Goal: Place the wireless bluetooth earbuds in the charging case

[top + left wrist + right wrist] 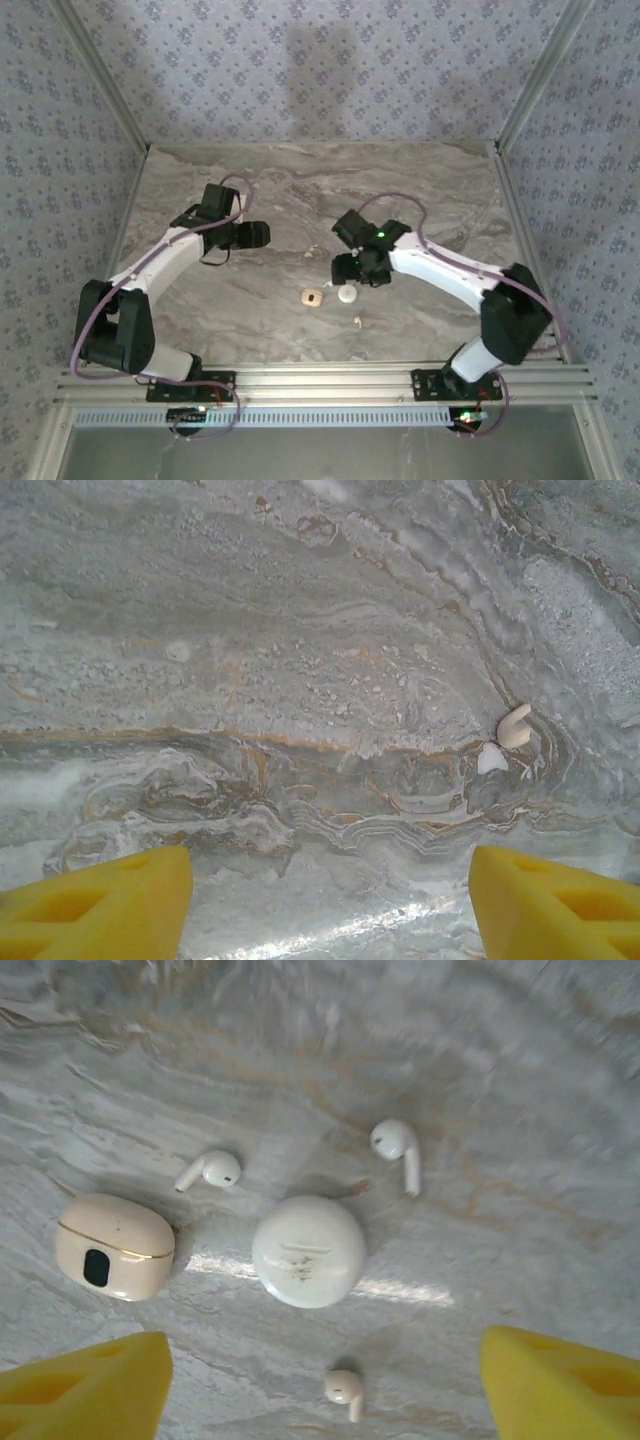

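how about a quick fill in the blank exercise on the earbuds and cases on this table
1. In the right wrist view, ___ earbuds lie on the marble table around the round white case.
2. In that view the beige case lies to the ___ of the round white case.
3. The left gripper stands ___, with nothing between its yellow fingers.
Missing words: three; left; open.
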